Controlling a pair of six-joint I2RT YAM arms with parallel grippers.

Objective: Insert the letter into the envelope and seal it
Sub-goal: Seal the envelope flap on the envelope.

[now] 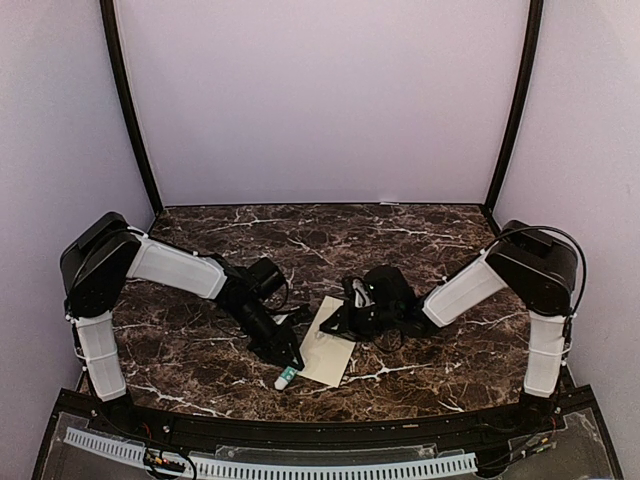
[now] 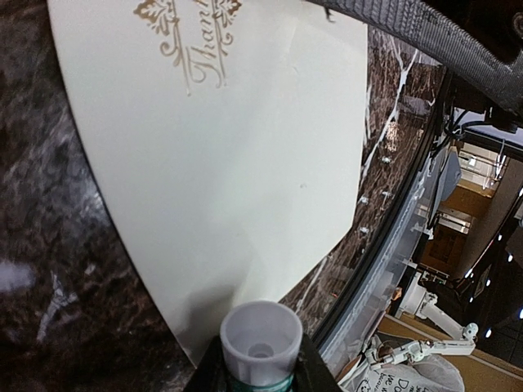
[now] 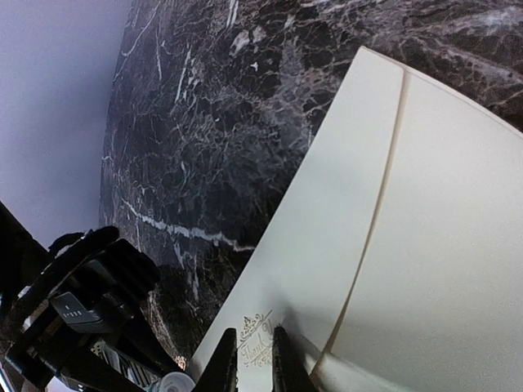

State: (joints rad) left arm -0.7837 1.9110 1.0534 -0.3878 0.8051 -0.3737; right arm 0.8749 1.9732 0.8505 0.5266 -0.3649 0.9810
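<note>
envelope (image 1: 328,350): one, cream-yellow
printed gold emblem (image 2: 194,53): one, on the envelope
white-capped tube (image 1: 285,378): one
arms: two, the left arm (image 1: 180,268) and the right arm (image 1: 465,288)
hands: two, the left hand (image 1: 290,365) and the right hand (image 1: 335,325)
desk (image 1: 450,350): one, dark marble with white veins

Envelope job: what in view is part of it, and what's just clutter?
On the job: the envelope; the glue stick, held by the left gripper; the right gripper, closed on the envelope's edge. The letter can't be told apart here.
Just about: a printed bag and white equipment beyond the table.
</note>
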